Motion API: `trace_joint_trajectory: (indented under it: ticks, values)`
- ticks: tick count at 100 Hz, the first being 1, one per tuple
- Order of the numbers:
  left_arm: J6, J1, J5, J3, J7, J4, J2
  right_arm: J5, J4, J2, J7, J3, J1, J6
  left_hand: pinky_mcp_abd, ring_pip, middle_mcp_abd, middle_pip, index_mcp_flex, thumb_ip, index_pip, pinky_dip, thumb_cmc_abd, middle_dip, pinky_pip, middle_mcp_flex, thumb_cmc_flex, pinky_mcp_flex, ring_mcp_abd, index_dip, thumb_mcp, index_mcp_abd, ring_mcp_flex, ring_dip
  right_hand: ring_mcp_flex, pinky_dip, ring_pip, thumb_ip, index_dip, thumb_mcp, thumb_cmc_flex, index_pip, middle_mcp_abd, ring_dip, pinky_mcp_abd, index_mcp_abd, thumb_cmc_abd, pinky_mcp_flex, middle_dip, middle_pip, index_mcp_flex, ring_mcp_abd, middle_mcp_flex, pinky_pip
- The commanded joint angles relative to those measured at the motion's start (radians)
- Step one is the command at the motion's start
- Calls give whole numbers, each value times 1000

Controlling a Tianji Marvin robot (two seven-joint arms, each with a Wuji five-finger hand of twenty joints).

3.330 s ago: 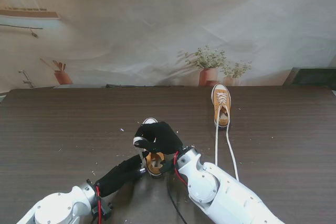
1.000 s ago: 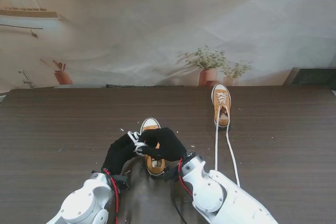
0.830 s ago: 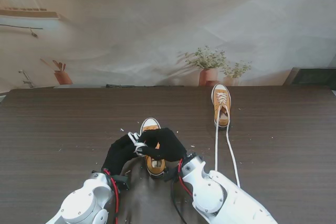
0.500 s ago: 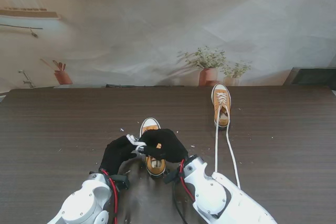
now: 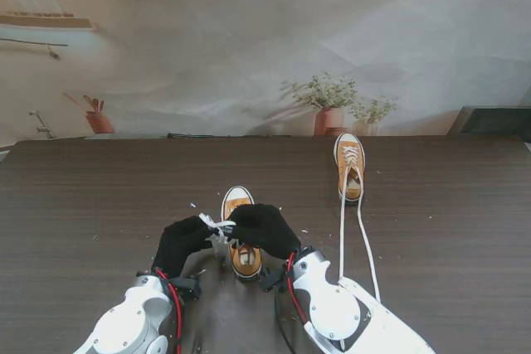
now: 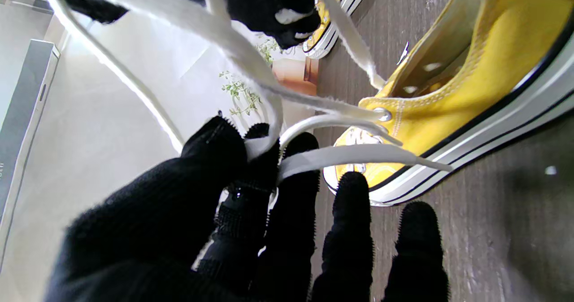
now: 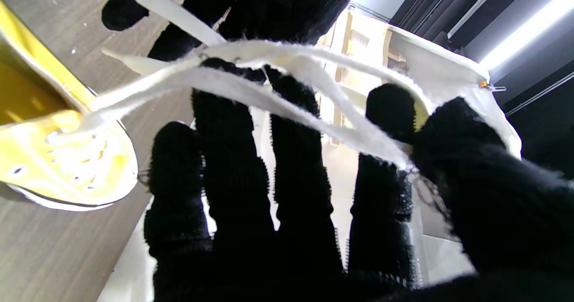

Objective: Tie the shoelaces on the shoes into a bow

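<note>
While both pinch the laces [image 5: 217, 226], left hand [image 5: 181, 242] faces right hand [image 5: 264, 229].

A: near shoe [image 5: 241, 230] sits lower centre of frame, left hand [image 5: 182, 242] left of it, right hand [image 5: 264, 230] over it.
B: second shoe [image 5: 349, 167] upper right, laces [image 5: 358, 234] trailing down-frame.

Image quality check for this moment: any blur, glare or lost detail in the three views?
Stand view: evenly lit, sharp, but the laces are tiny. Left wrist view: the near shoe is sharp, the left hand a detailless black mass. Right wrist view: laces soft with blur, a bright ceiling light blows out one corner.
</note>
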Motion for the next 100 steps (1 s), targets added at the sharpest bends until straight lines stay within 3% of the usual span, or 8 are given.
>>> trace_joint_trajectory:
  ticks: [1,20,26,60,69,76,83,100]
  values:
    - [-3,5,2,-1,-3,-6,-1,-6,-1,-3,9,1,-8,3,23,27,-24,11,38,-19,-9,-7,-26,-18,15,21,-10,6,-14,25,-2,-91,17,-28,4,19,-8,5,-12,-34,6,30,-2,-1,15,-46,-12,-15,4,-2,58,8,-17,-4]
    - [-7,9,2,-5,-5,-7,0,-3,1,-1,14,3,-10,11,17,21,-29,6,30,-14,-18,-7,-15,-16,13,5,2,-5,-14,27,-17,-87,1,-32,-13,31,-30,9,-10,-26,-83,-41,24,5,48,-5,46,-48,5,-14,110,46,-17,-17]
    - [-8,10,3,-6,-6,-7,0,-14,3,-2,8,3,-9,15,16,20,-30,5,27,-14,-20,-6,-10,-15,14,0,6,-6,-15,28,-25,-88,-1,-32,-12,36,-32,30,19,-54,-114,-91,21,8,48,12,64,-45,7,-17,132,43,-14,-16]
    - [-15,11,7,-9,-5,-7,1,-72,10,-5,-29,1,-8,29,14,15,-36,3,19,-4,-22,-2,3,-7,15,-15,25,-13,-13,28,-60,-83,-11,-33,7,34,-22,51,75,-65,-131,-116,18,13,60,42,6,-15,14,-13,214,39,30,-11]
    - [-18,11,9,-11,-6,-6,1,-87,13,-6,-38,1,-8,33,13,15,-36,3,17,-2,-22,-1,6,-5,15,-17,29,-14,-13,28,-66,-83,-12,-33,11,28,-18,81,96,-54,-144,-117,17,13,68,51,-8,-6,16,-13,257,41,46,-11]
    - [-17,12,8,-11,-4,-7,1,-98,13,-6,-45,1,-9,37,14,15,-35,3,16,-1,-22,0,8,-3,14,-18,32,-16,-12,27,-70,-81,-15,-32,14,23,-15,30,86,-48,-111,-107,9,13,60,40,-59,2,19,-17,245,29,51,-9]
    - [-18,13,8,-12,-8,-7,2,-104,12,-6,-50,1,-10,44,14,14,-35,3,15,0,-21,0,10,-2,14,-21,35,-17,-12,27,-77,-80,-16,-32,16,15,-14,-14,27,-26,-80,-48,4,12,60,35,-112,7,24,-16,223,25,54,-7]
    - [-21,14,6,-14,-12,-8,2,-124,8,-5,-55,2,-13,61,12,13,-38,2,13,4,-21,2,14,1,14,-24,41,-19,-11,27,-87,-80,-18,-32,19,8,-6,-43,9,6,-25,32,-11,15,53,19,-194,24,30,-6,197,12,63,-7]
